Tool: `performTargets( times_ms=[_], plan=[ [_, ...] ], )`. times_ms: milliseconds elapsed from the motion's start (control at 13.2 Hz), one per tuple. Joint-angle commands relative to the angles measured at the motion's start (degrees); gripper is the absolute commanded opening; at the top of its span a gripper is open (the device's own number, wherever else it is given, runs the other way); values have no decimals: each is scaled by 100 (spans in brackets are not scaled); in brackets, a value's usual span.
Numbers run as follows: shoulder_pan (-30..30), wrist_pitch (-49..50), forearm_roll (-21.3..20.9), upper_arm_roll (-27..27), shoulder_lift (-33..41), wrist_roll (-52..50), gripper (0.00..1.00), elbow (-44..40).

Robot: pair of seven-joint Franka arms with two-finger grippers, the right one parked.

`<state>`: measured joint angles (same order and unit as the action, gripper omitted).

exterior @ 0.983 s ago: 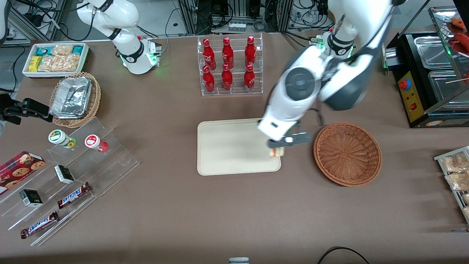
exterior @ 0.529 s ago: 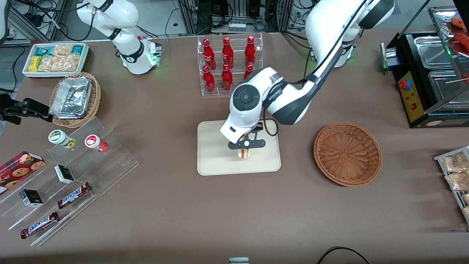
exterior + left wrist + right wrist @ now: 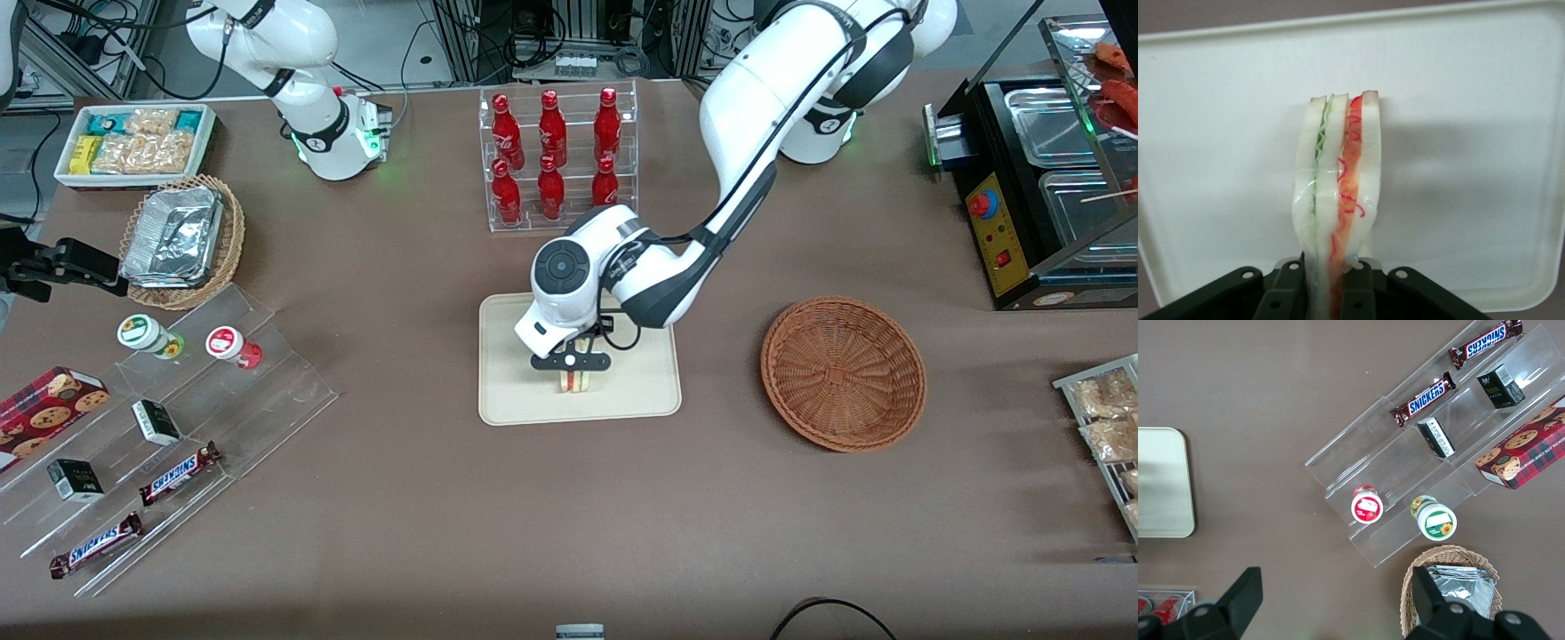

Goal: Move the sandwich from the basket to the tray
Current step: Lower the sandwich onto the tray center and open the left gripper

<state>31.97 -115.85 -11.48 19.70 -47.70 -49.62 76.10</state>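
Note:
My left gripper (image 3: 573,366) is low over the cream-beige tray (image 3: 516,391), shut on the sandwich (image 3: 574,382). The wedge hangs with its cut edge toward the front camera. In the left wrist view the sandwich (image 3: 1338,193) shows white bread with green and red filling layers, pinched between the black fingers (image 3: 1361,293), with the tray (image 3: 1471,133) close beneath it. I cannot tell whether the sandwich touches the tray. The reddish-brown wicker basket (image 3: 843,372) stands beside the tray, toward the working arm's end, with nothing in it.
A clear rack of red bottles (image 3: 556,158) stands farther from the front camera than the tray. Toward the parked arm's end are a tan basket of foil containers (image 3: 182,240), a white bin of snacks (image 3: 135,144) and clear stepped shelves with candy bars (image 3: 178,418). A black warmer (image 3: 1049,178) stands toward the working arm's end.
The gripper carried the sandwich from the tray's edge beside the basket to over the tray's middle, then sank lower. The arm's elbow swung toward the bottle rack.

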Motion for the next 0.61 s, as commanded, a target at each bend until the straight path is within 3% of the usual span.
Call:
performTargets(
  times_ms=[0, 76, 151, 227, 529],
  plan=[
    [116, 9, -135, -45, -186, -126, 0, -200],
    [116, 9, -135, -45, -204, -187, 0, -200],
    [116, 18, -135, -45, -204, -223, 41, -200],
    [99, 44, -135, -45, -178, -215, 99, -200],
    [11, 613, -65, -54, 277, -241, 100, -288]
  ],
)
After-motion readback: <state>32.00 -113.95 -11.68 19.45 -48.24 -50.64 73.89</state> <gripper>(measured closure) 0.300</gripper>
